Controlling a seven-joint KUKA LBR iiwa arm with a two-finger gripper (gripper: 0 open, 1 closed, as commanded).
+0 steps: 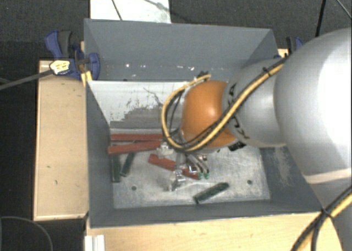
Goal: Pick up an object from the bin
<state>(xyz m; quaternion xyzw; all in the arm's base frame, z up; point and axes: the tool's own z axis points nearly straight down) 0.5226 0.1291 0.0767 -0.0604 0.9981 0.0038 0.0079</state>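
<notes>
Reach step, pincer low in bin, no grasp seen.
My pincer (183,174) sits over the mid-floor of the grey metal bin (99,151); wide or narrow, can't tell. The short red-brown flat block (161,162) lies just beside it at 10 o'clock, the dark green stick (210,191) near at 5. Next, I'd judge: centre on red block, close, lift.

Dim surround; glare on the arm (319,79); bin (247,175) floor bright.

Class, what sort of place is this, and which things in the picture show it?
Probably a robotics lab or test bench: a silver robot arm with cables reaches into a grey metal bin holding loose red sticks and dark green sticks.
</notes>
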